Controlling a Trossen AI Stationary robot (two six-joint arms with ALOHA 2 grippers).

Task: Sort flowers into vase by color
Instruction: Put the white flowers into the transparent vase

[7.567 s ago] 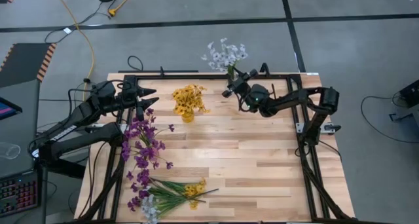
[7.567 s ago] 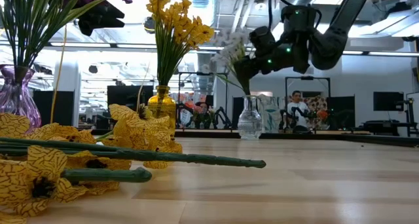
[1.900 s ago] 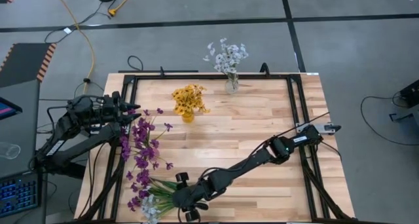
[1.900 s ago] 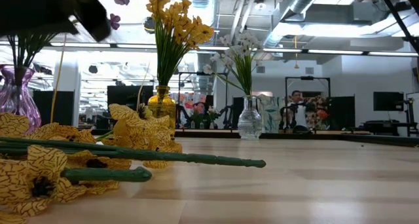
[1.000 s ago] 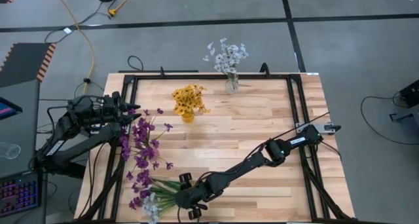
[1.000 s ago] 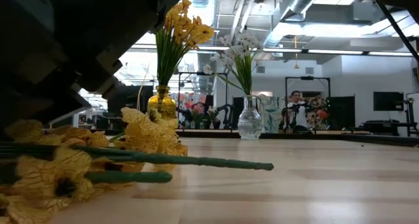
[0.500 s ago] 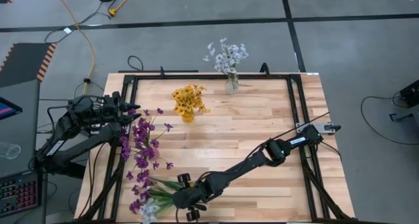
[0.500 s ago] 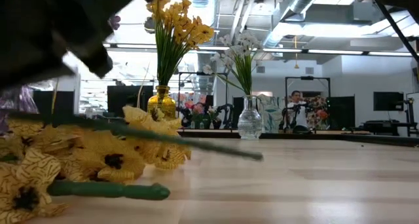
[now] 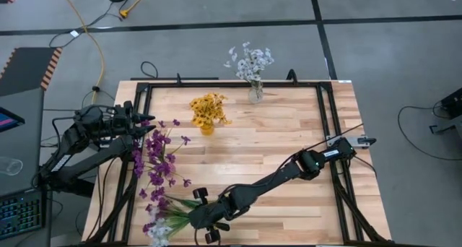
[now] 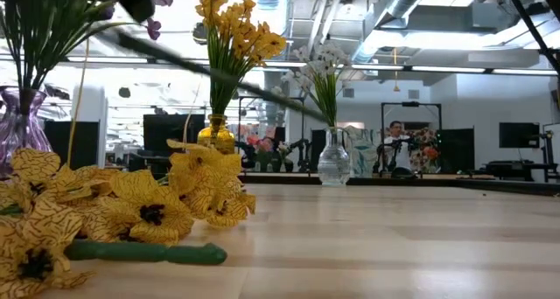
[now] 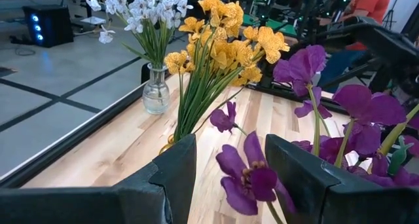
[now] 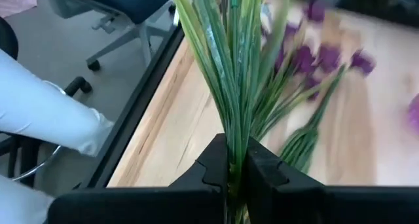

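Bunch of green stems [image 12: 230,47] pinched in right hand [image 12: 236,164].

loose flowers [image 9: 170,217] at table's [image 9: 289,167] near-left corner

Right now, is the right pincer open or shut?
Shut. In the right wrist view the right pincer has its two dark fingers pressed onto a bunch of green stems, with only stems between them.

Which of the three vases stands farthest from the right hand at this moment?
The clear vase of white flowers at the table's far edge; the yellow vase and purple vase stand nearer the right hand.
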